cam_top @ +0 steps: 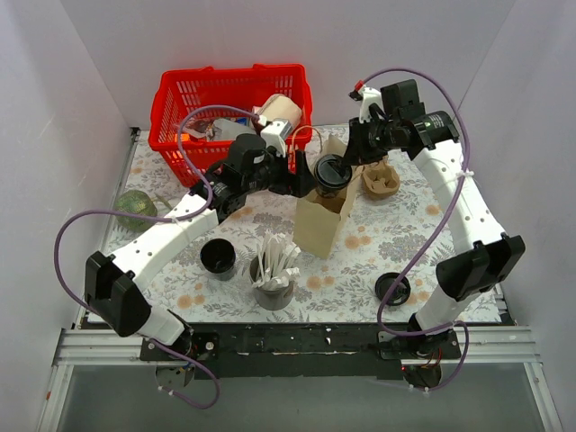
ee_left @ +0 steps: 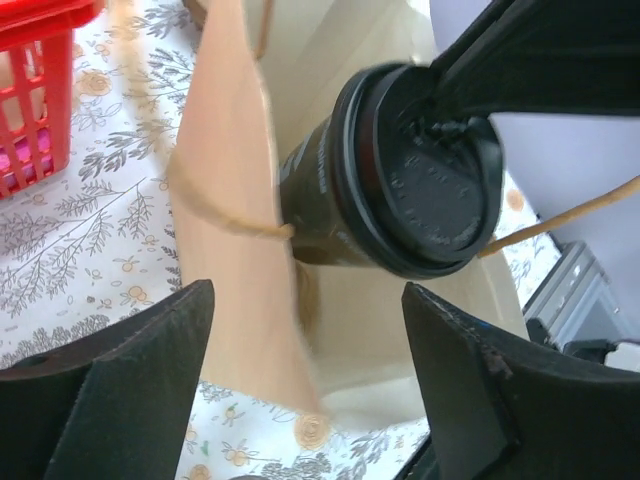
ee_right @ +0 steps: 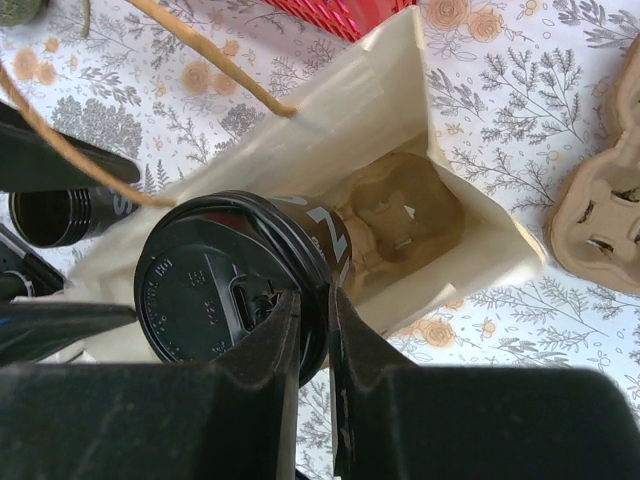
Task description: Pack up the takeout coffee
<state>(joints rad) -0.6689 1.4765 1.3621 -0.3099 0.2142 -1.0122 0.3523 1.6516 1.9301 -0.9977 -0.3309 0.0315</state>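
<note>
Right wrist alone shows cardboard carrier inside bag, below takeout coffee.

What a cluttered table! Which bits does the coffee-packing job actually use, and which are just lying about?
In use: takeout coffee, pinched by the right pincer; paper bag with cup tray inside; left pincer, open at the bag.

Lying about: red basket, lidless black cup, loose lid, spare cup tray, holder of white sticks, green object.
</note>
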